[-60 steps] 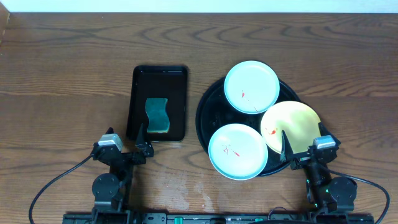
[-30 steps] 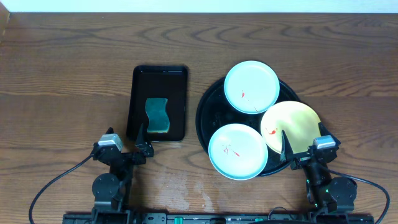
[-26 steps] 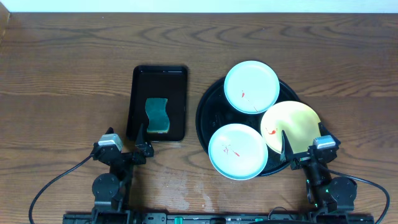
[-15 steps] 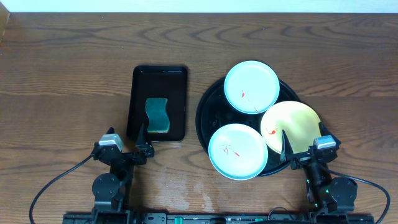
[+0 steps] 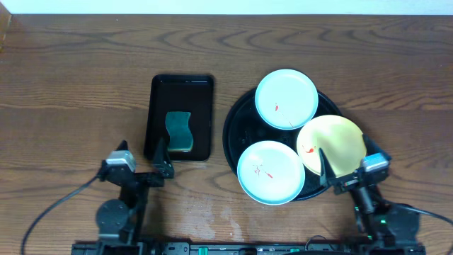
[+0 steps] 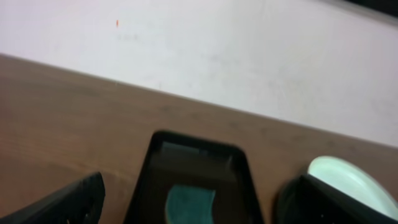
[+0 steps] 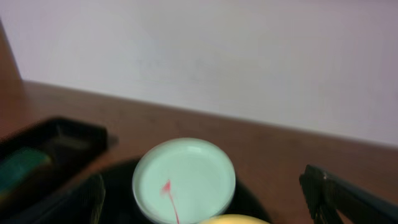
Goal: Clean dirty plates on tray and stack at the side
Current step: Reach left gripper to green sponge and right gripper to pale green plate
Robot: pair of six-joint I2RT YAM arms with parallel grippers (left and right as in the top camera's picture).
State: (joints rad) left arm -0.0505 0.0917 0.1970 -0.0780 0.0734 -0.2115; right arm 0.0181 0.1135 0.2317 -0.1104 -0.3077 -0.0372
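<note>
Three plates lie on the round black tray [image 5: 232,127]: a mint-blue plate [image 5: 286,99] at the back, a mint-blue plate [image 5: 271,172] at the front and a pale yellow plate [image 5: 333,144] at the right. Each has small red smears. My left gripper [image 5: 141,150] is open and empty, just in front of the rectangular tray. My right gripper [image 5: 345,157] is open and empty at the yellow plate's near edge. The right wrist view shows the back mint plate [image 7: 184,180] between the open fingers [image 7: 202,186]. The left wrist view shows open fingers [image 6: 199,186].
A smaller rectangular black tray [image 5: 161,92] left of the round tray holds a teal sponge [image 5: 180,132]; both show in the left wrist view, tray [image 6: 239,180] and sponge [image 6: 189,204]. Bare wooden table [image 5: 71,85] lies around. A pale wall stands behind the table.
Both arms have stirred from rest: both grippers rose slightly. The plates, the trays and the sponge have not moved.
</note>
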